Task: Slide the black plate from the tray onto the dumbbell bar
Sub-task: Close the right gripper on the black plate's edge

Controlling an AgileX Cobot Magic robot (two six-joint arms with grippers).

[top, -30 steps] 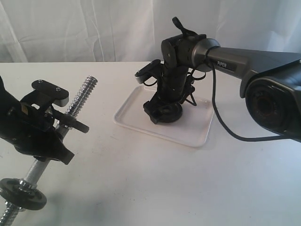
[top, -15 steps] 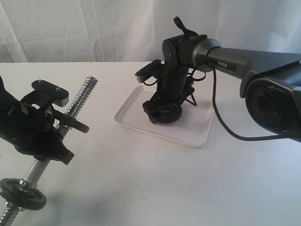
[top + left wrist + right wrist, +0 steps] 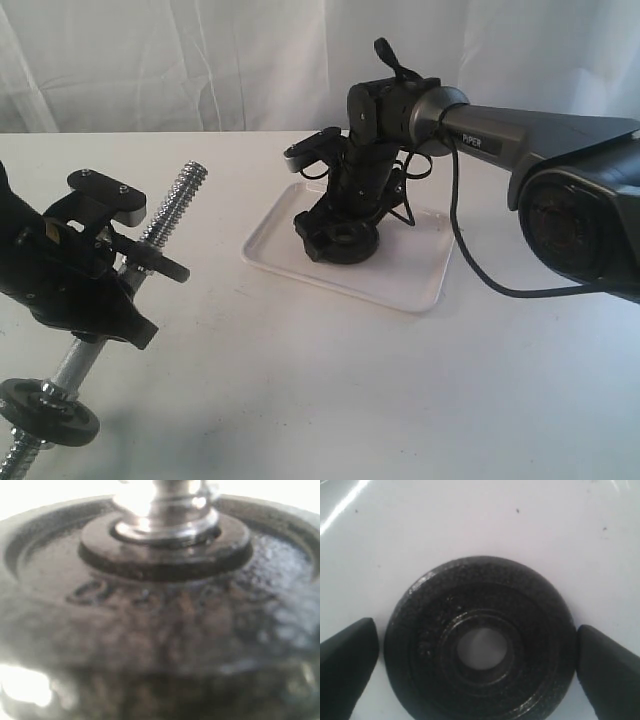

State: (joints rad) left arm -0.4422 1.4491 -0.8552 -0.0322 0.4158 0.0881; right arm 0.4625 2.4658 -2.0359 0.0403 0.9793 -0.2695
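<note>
**Exterior view**
- Writing: "PiPER" in white letters on the grey right arm [image 3: 478,142].
- Right gripper [image 3: 335,238]: points down into the tray [image 3: 400,292], its claw open around the black plate [image 3: 347,240].
- Tray: smooth white, low rim, rounded corners, with bare floor to the right of the plate.
- Left gripper [image 3: 110,265]: clamped on the tilted dumbbell bar [image 3: 178,197].
- Bar tip: threaded, raised and uncovered, with open white table [image 3: 300,380] between it and the tray.
- Fitted disc [image 3: 48,410]: black, on the bar's low end.

**Left wrist view**
- Fitted disc: rough cast black with a raised hub and the chrome bar through it.
- Embossed marks: too blurred to read.

**Right wrist view**
- Plate: pebbled black, raised rim, round central hole.
- Fingertips [image 3: 345,670]: dark wedges against opposite sides of the rim.
- The plate is resting on the tray.
</note>
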